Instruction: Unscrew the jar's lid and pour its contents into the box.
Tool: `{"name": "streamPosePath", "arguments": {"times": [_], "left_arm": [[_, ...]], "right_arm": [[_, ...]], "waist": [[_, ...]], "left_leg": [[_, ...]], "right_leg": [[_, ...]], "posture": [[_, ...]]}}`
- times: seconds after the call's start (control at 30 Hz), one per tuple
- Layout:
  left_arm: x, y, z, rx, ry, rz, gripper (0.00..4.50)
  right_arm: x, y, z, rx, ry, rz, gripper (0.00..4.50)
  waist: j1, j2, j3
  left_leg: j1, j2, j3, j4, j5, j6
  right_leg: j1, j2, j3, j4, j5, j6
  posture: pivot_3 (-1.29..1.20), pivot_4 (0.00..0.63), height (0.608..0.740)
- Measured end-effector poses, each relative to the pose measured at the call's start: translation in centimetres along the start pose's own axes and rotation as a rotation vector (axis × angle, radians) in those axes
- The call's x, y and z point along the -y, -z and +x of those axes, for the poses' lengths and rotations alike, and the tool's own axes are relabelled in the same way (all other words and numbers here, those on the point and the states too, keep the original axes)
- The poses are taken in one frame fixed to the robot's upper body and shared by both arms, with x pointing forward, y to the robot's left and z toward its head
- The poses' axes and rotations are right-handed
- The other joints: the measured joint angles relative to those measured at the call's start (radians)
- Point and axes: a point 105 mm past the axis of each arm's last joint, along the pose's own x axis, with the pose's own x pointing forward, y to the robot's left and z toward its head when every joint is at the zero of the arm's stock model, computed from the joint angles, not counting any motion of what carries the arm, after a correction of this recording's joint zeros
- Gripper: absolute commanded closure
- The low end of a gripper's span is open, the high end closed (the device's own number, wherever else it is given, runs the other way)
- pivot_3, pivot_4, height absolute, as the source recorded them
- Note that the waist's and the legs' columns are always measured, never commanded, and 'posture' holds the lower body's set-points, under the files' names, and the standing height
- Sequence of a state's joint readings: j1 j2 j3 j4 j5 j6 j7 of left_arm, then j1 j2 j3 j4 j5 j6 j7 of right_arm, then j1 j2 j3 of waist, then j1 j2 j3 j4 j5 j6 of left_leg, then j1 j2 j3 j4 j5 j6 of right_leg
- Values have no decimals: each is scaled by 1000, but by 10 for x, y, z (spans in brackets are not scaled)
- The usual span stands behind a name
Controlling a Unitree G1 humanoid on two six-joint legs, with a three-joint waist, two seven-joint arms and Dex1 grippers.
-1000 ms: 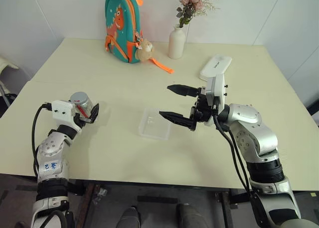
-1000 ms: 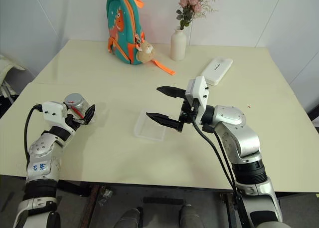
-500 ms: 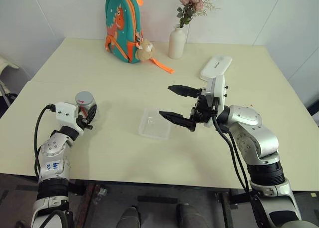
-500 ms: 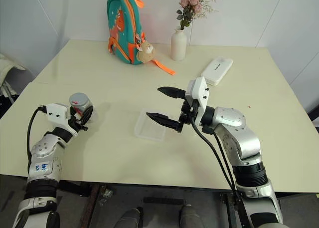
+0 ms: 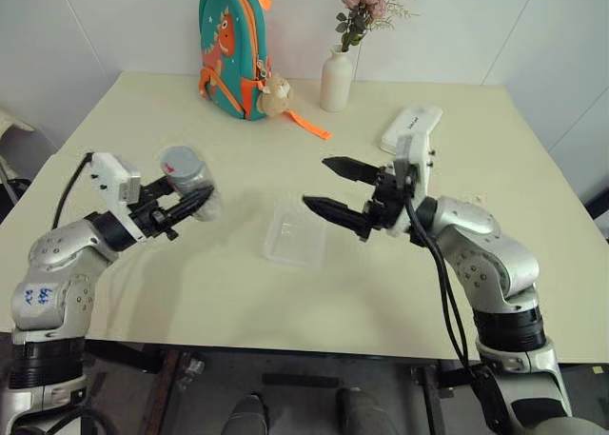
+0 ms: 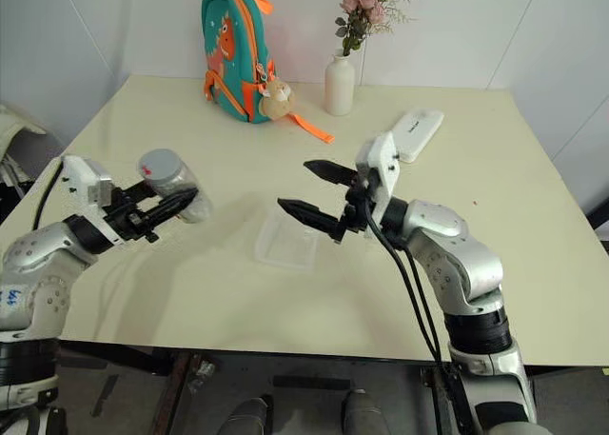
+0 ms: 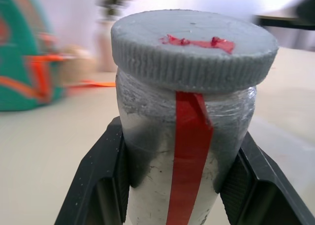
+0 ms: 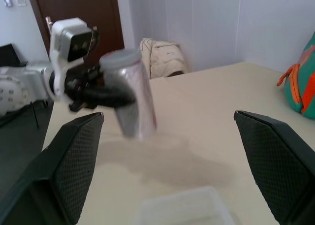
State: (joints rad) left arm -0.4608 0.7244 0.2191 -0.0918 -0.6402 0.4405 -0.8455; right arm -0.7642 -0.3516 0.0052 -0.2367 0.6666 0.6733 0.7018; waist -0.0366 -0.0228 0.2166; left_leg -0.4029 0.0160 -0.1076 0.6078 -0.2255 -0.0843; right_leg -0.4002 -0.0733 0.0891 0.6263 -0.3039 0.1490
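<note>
The silvery jar (image 5: 187, 180), with a red strip down its side (image 7: 186, 136), hangs above the table's left part, upright with a slight tilt. My left gripper (image 5: 197, 200) is shut on its body, one black finger (image 7: 98, 185) on each side. The pale grey lid (image 7: 194, 48) sits on the jar's top. The contents are hidden inside. The clear box (image 5: 295, 235) lies on the table between the arms. Over the box's right side my right gripper (image 5: 319, 183) stands open, pointing at the jar (image 8: 133, 102), with nothing between its fingers (image 8: 74, 161).
A teal and orange backpack (image 5: 231, 49) with a small plush stands at the back of the table. A white vase (image 5: 335, 78) of flowers is beside it. A flat white case (image 5: 411, 128) lies at the back right.
My left gripper has shut on the jar and lifted it off the table, up and toward the middle. The right gripper has risen slightly and stays open.
</note>
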Motion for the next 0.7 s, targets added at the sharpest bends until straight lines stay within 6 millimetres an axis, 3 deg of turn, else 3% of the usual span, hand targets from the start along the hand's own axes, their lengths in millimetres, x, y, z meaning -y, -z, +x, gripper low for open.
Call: {"name": "streamPosePath", "arguments": {"times": [0.13, 0.4, 0.7], "left_arm": [[19, -5, 27, -21, 193, -18, 2569], [30, 10, 52, -52, 322, -67, 2569], [27, 10, 57, -62, 333, -46, 2569]], "right_arm": [[-5, -20, 22, 26, -20, 6, 0], [-3, 11, 39, -95, -19, 45, 0], [-9, 20, 44, -140, -48, 24, 0]], "waist": [[0, 0, 0], [-12, 0, 0], [-21, 0, 0]], "left_leg": [[0, 0, 0, -3, 0, 0], [-6, 0, 1, -11, 2, -2], [-6, 0, 1, -12, 3, -2]], "right_leg": [[-1, 0, 0, -1, 0, -1], [-13, 0, 1, 2, -3, -2], [-13, 0, 1, 3, -4, -2]], "posture": [[0, 150, 740], [0, 150, 740], [0, 150, 740]]}}
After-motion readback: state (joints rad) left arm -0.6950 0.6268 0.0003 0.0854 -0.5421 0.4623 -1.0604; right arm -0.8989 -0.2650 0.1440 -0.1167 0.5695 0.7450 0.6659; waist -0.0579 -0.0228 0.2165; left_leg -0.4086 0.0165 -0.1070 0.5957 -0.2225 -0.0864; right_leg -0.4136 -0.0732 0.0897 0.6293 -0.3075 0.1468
